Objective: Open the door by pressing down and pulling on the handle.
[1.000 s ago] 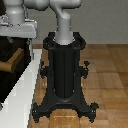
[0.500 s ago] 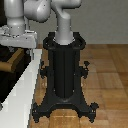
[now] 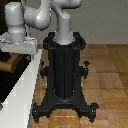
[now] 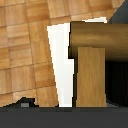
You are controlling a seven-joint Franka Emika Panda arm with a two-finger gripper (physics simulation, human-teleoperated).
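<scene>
The dark door point(image 3: 7, 84) stands at the exterior view's left, set in a white frame point(image 3: 26, 90). The tan handle point(image 3: 10, 65) projects from it. My gripper point(image 3: 16, 53) hangs from the grey wrist directly over the handle; its fingers are too small and too hidden to tell whether they are open or shut. In the wrist view the handle point(image 4: 100, 40) shows at the right as a thick wooden cylinder with a wooden bar running off it. The white frame point(image 4: 60, 65) and the dark door point(image 4: 118, 75) lie beside it. No fingertips show there.
The black robot pedestal point(image 3: 64, 75) with spreading feet stands in the middle on the wooden floor point(image 3: 107, 75), just at the exterior view's right of the door frame. A grey wall runs along the back.
The wrist and gripper have come down onto the handle. The handle has not visibly moved. The door panel has not visibly swung.
</scene>
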